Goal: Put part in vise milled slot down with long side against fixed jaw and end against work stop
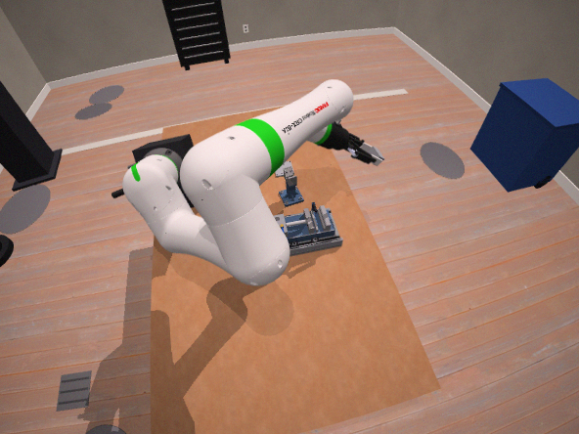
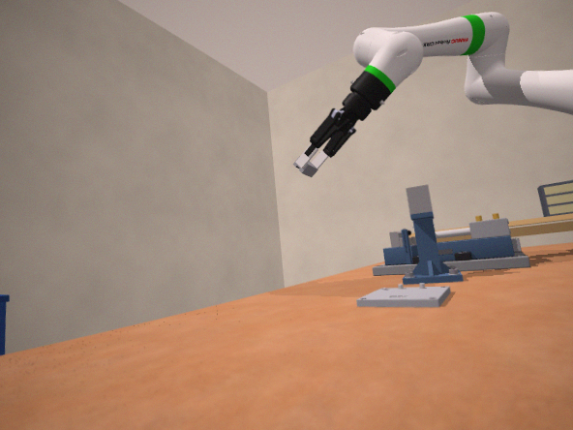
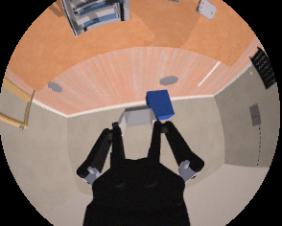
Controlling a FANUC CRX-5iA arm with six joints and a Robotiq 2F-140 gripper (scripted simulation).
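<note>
My gripper (image 2: 310, 165) is shut on the part (image 2: 311, 164), a light grey block, and holds it high in the air, tilted downward, well away from the fixtures. It shows in the top view (image 1: 373, 156) beyond the mat's far right edge, and in the wrist view (image 3: 139, 117) the part sits between the fingertips. The infeed plate (image 2: 405, 296) lies bare on the mat. The V-block (image 2: 428, 242) on its blue stand rises behind the plate. The vise (image 1: 313, 230) with open jaws stands beyond it, partly hidden by the arm in the top view.
A blue box (image 1: 530, 132) stands on the floor at the right. A black shelf rack (image 1: 197, 21) stands by the back wall. The robot's base (image 1: 161, 153) is at the mat's left edge. The orange mat (image 1: 274, 313) stretches toward the front.
</note>
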